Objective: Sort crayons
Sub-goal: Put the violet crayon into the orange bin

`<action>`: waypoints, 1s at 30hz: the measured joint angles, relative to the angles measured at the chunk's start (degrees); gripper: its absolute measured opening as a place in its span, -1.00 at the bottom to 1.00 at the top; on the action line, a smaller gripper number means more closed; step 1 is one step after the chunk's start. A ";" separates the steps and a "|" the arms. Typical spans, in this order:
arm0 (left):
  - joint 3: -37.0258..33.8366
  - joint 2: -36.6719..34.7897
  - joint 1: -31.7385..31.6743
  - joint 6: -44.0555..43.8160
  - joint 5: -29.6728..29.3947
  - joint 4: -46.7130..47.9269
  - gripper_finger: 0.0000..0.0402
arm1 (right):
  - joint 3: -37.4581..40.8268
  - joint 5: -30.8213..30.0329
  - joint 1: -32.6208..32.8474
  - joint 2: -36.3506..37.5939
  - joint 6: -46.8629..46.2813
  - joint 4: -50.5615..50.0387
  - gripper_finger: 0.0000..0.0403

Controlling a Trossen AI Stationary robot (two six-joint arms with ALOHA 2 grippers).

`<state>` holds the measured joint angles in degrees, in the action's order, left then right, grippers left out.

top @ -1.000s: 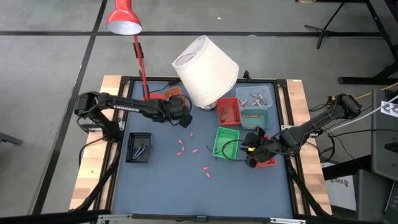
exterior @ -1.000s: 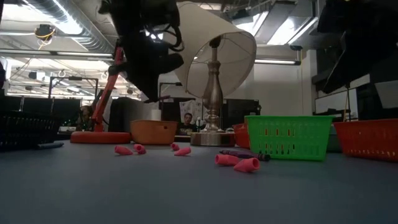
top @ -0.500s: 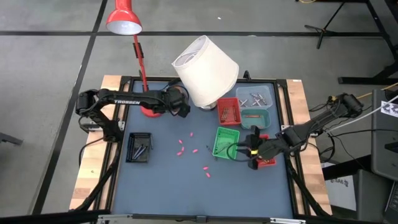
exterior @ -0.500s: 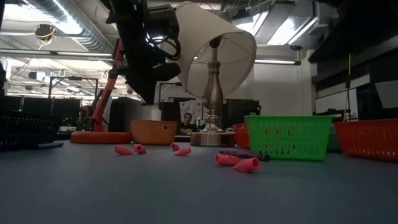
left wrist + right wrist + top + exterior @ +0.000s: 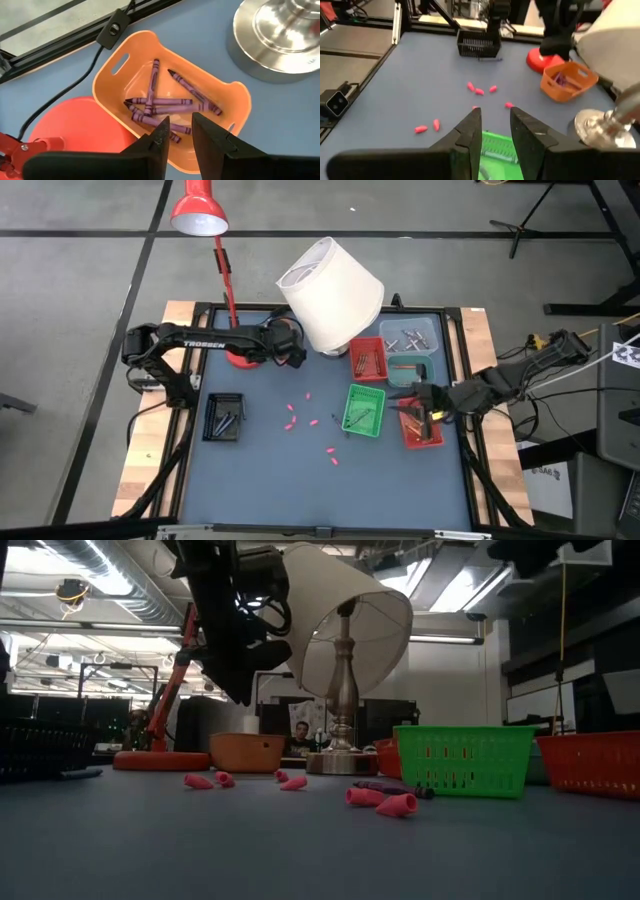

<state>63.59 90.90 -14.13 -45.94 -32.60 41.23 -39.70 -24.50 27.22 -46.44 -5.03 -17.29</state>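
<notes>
Above the small orange plastic tray [image 5: 172, 117], near the red desk lamp's round base [image 5: 75, 127], the left hand [image 5: 178, 131] hovered with its fingers a little spread, holding nothing. Several purple wax crayons [image 5: 162, 102] lay crossed inside that tray. The right hand [image 5: 418, 402] stood over the red mesh basket [image 5: 425, 430], fingers slightly apart and empty.

Seven pink pieces [image 5: 312, 422] lie loose on the desk [image 5: 260, 480] beside the green tray [image 5: 364, 409]. Seven trays in all. Two lamps [image 5: 330, 292]. Purple crayons [image 5: 165, 106] fill the orange tray [image 5: 215, 100].
</notes>
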 joint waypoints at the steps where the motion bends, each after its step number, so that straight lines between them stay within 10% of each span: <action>1: 0.00 0.01 0.23 -0.01 0.02 -0.24 -0.67 | 0.00 1.23 -0.87 0.60 1.56 0.39 -0.51; 16: 0.00 0.01 7.72 -0.52 0.20 -1.65 -0.68 | -0.02 20.68 -16.24 2.04 8.38 0.73 -0.51; 30: 0.00 0.01 20.52 -4.60 0.33 -10.40 -0.68 | 10.45 21.56 -17.52 12.66 2.76 4.19 -0.51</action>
<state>63.59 90.91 6.38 -50.54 -32.27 30.82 -29.25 -2.94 9.69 -33.78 -2.27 -13.10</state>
